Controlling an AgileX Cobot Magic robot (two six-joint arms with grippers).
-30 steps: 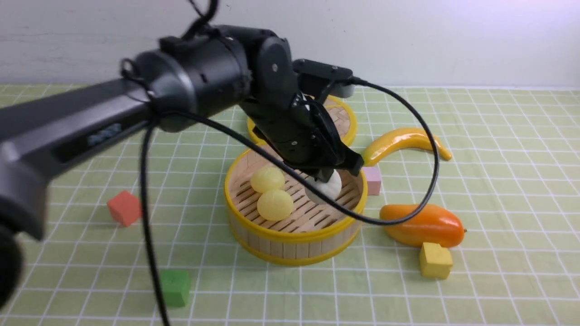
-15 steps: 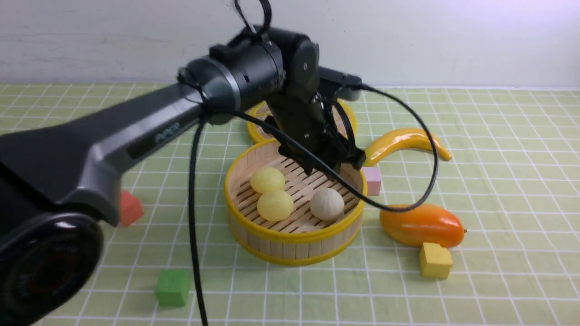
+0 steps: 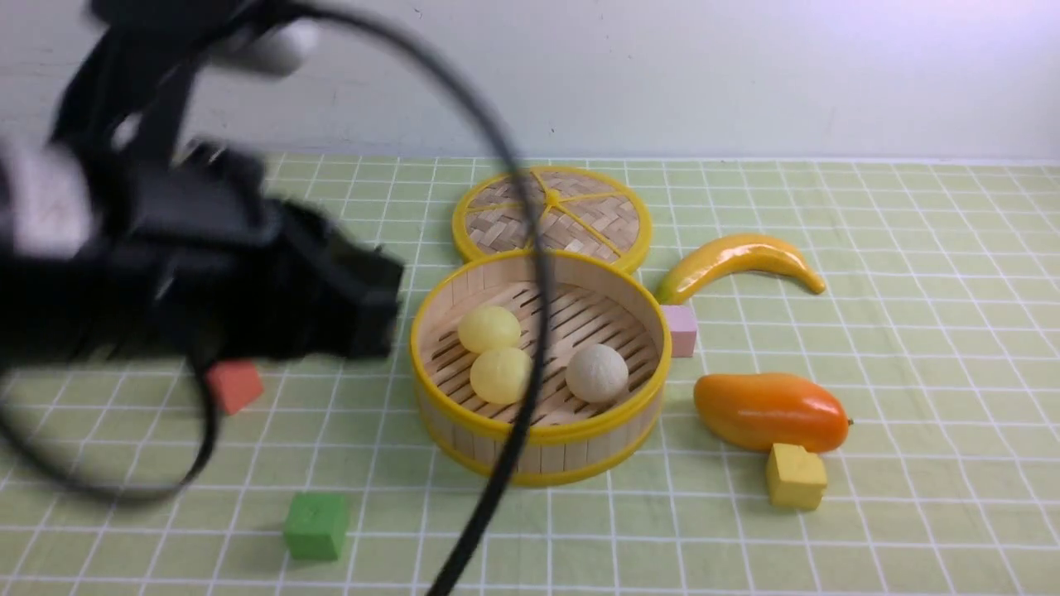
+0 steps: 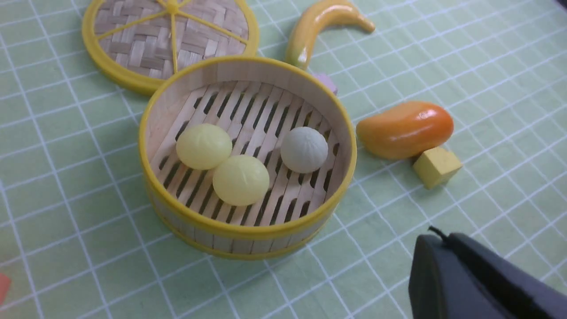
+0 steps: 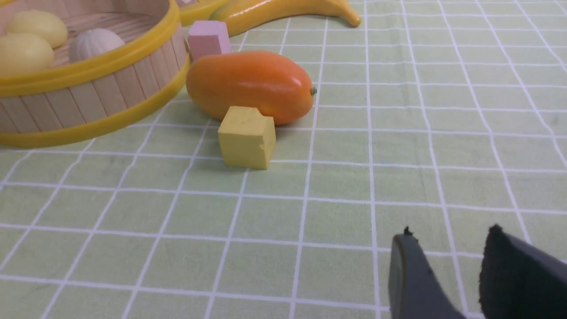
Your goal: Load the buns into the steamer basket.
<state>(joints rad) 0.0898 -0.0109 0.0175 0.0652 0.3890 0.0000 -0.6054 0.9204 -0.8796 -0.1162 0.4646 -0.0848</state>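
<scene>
steamer basket, three buns inside, lid behind

The left arm is a big black shape, and it looks blurry in the front view. It has chunky, boxy parts with hard corners. A pale white patch sits on one side of it, and another white bit shows near its top. A thick black cable loops out from it in a long curve, and a thinner black one curls below. The left pincer is dark grey, smooth and rounded, with a tiny black wire end poking up. The right pincer has two dark fingers, one grey and one nearly black, with pointed tips.
</scene>
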